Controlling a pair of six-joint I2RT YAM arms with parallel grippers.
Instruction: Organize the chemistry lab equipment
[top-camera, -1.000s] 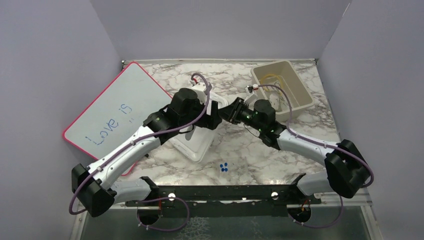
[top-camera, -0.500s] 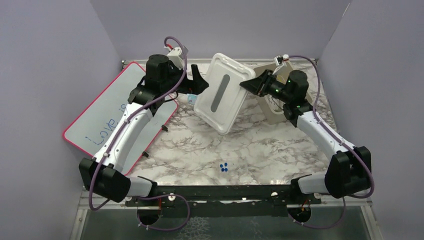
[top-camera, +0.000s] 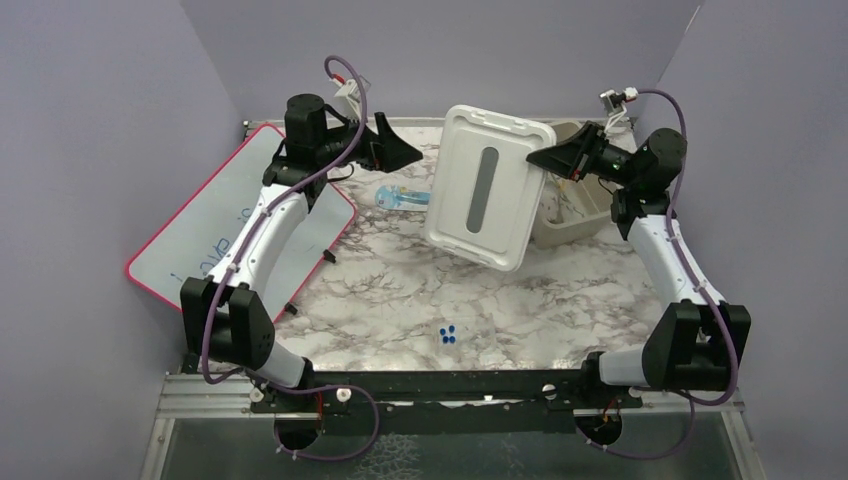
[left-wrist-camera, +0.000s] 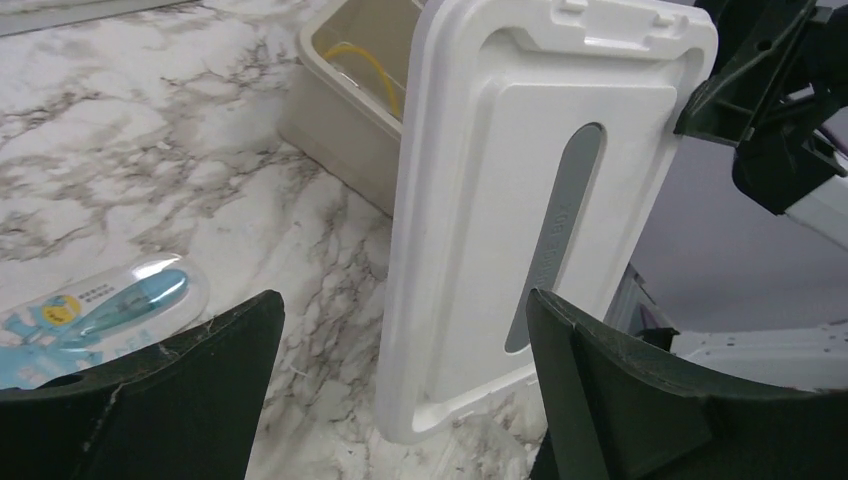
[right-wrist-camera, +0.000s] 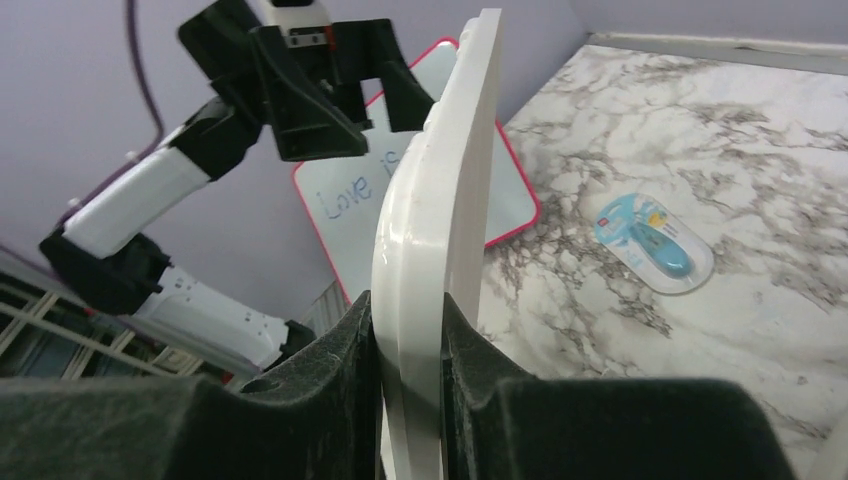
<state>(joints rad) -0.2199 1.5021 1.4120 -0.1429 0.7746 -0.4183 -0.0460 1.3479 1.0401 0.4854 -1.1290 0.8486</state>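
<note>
My right gripper (top-camera: 545, 158) is shut on the right edge of a white bin lid (top-camera: 488, 190) with a grey slot handle, holding it tilted in the air over the back of the table. In the right wrist view its jaws (right-wrist-camera: 408, 340) clamp the lid's rim (right-wrist-camera: 440, 200). Behind the lid stands a beige bin (top-camera: 570, 222), partly hidden; amber tubing (left-wrist-camera: 375, 62) lies inside it (left-wrist-camera: 340, 90). My left gripper (top-camera: 405, 152) hangs open and empty left of the lid (left-wrist-camera: 520, 180), apart from it, with wide jaws (left-wrist-camera: 400, 310).
A blister pack with a blue item (top-camera: 400, 196) lies on the marble below my left gripper. A red-framed whiteboard (top-camera: 230, 220) lies along the left side. Small blue pieces (top-camera: 448, 335) sit near the front middle. Purple walls close in the sides and back.
The lid has come up off the table's middle and moved right toward the bin in my right gripper. My left gripper has opened a little wider and drawn back to the left rear.
</note>
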